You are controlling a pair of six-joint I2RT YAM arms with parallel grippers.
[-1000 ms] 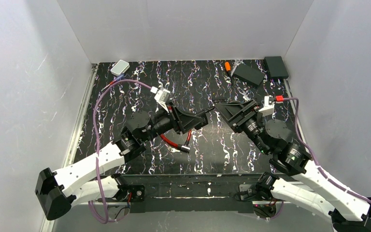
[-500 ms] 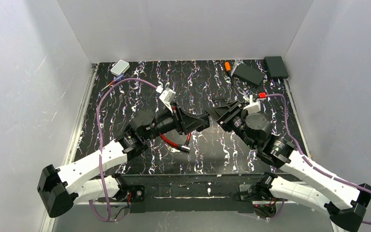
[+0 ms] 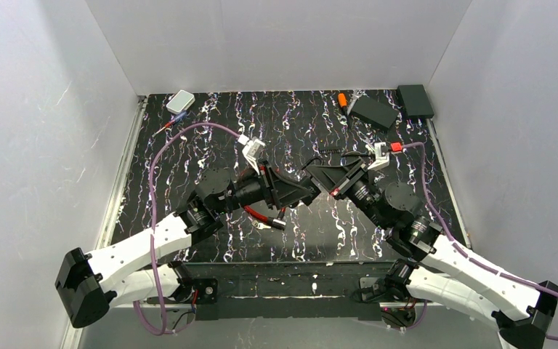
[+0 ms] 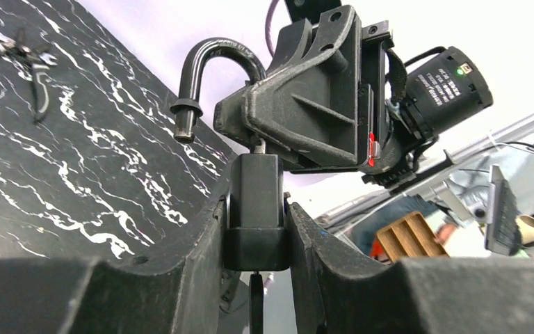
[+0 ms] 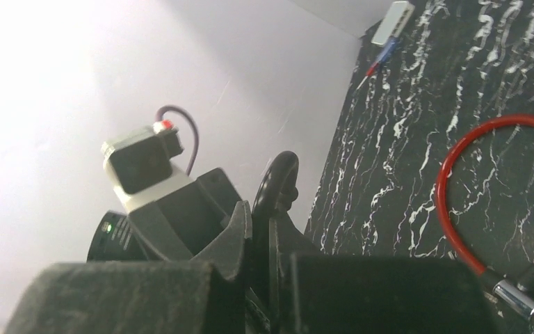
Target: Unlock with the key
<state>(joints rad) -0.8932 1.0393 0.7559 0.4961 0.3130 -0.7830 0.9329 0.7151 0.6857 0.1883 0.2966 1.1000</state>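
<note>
holding padlock (image 4: 254,184) by its black body in closed left gripper (image 4: 254,212), over mid-desk, key in padlock (image 4: 217,50), shackle clamped in right gripper (image 5: 270,229). risks spinning the padlock in the grip if turned off-axis. red cable lock (image 3: 265,217) lying below, toward near edge; black boxes (image 3: 375,111) at far-right corner. nothing blocking.

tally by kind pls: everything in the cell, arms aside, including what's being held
padlock: 1, in left claw
key: 1, in the padlock
red cable lock: 1
boxes: 3 (inner black box, corner black box, white box)
hand tools: 3 (orange-handled tool, blue-and-red tool, black pliers)
total: 9
</note>
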